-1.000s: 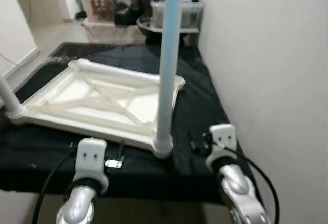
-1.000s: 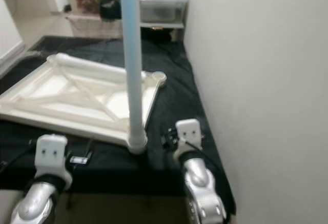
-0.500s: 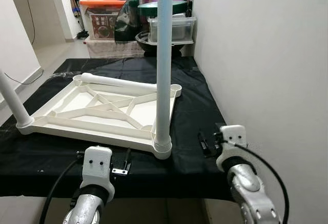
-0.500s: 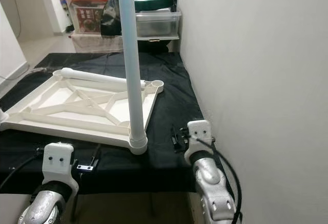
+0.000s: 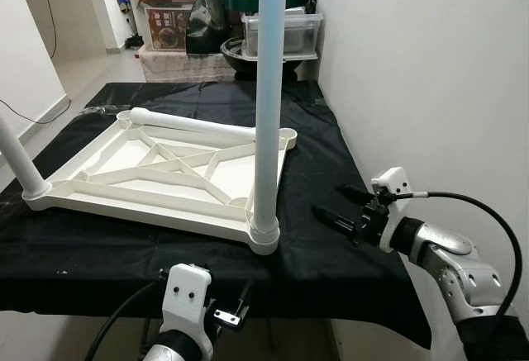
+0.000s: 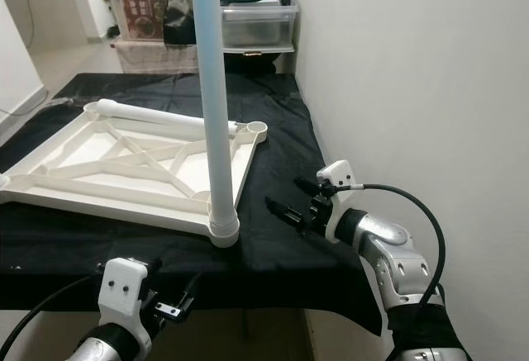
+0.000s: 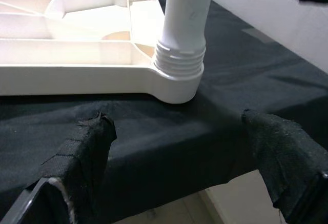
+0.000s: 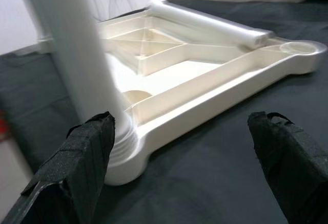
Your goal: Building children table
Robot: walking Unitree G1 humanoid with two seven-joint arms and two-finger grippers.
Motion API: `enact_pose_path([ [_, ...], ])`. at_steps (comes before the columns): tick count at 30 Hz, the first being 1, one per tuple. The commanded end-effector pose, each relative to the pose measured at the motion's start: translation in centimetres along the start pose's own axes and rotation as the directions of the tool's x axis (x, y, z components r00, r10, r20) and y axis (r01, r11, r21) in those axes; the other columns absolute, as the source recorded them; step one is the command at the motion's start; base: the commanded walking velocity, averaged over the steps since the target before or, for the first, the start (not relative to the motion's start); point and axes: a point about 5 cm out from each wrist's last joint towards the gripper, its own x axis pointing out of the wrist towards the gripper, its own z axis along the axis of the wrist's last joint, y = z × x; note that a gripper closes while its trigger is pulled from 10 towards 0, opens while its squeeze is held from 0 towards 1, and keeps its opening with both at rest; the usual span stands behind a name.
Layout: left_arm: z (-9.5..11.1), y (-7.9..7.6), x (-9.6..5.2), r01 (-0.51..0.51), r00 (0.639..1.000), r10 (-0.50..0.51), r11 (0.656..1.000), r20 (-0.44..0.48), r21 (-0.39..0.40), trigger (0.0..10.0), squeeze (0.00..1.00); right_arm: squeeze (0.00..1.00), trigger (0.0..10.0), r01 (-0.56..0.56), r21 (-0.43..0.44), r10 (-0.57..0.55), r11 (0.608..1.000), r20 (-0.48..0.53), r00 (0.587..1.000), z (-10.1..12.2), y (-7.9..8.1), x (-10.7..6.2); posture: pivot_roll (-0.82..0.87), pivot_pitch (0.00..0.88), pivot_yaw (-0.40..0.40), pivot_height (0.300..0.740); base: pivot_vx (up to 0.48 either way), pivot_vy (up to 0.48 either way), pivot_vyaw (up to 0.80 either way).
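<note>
- I see the tabletop [image 5: 157, 181] lying upside down on the black-covered counter [image 5: 331, 163], one leg [image 5: 268, 105] screwed upright into its near right corner.
- A loose leg [image 5: 194, 125] lies along the tabletop's far edge.
- My right gripper [image 5: 340, 204] hovers over the counter beside the upright leg, fingers released and spread.
- My left gripper [image 7: 184, 157] hovers at the counter's front edge, fingers spread too.

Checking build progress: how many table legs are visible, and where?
3: one upright leg at the tabletop's near-right corner, another at its near-left corner, one loose lying along the far edge.
</note>
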Motion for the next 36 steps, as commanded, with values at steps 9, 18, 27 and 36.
enact_pose_path([
  [9,0.2,-0.6,-0.7,0.036,0.999,-0.036,0.999,-0.014,-0.013,10.0,0.0,0.0,10.0,-0.177,-0.086,0.18,0.98,0.037,0.983,3.4,-0.3,2.8,0.13,0.076,-0.047,0.74,0.0,0.0,0.0],
  [18,0.4,-1.0,-1.0,0.044,0.999,-0.044,0.999,-0.014,-0.016,10.0,0.0,0.0,10.0,-0.238,-0.112,0.245,0.965,0.049,0.968,4.5,0.2,4.7,0.12,0.103,-0.058,0.74,0.0,0.0,0.0],
  [27,0.7,-1.3,-1.1,0.052,0.999,-0.052,0.998,-0.011,-0.021,10.0,0.0,0.0,10.0,-0.291,-0.124,0.301,0.948,0.07,0.951,5.3,1.2,7.0,0.12,0.122,-0.061,0.74,0.0,0.0,0.0],
  [36,0.8,-1.4,-1.2,0.051,0.999,-0.051,0.998,-0.012,-0.025,10.0,0.0,0.0,10.0,-0.332,-0.136,0.347,0.933,0.111,0.931,6.5,2.4,9.0,0.12,0.133,-0.067,0.74,0.0,0.0,0.0],
])
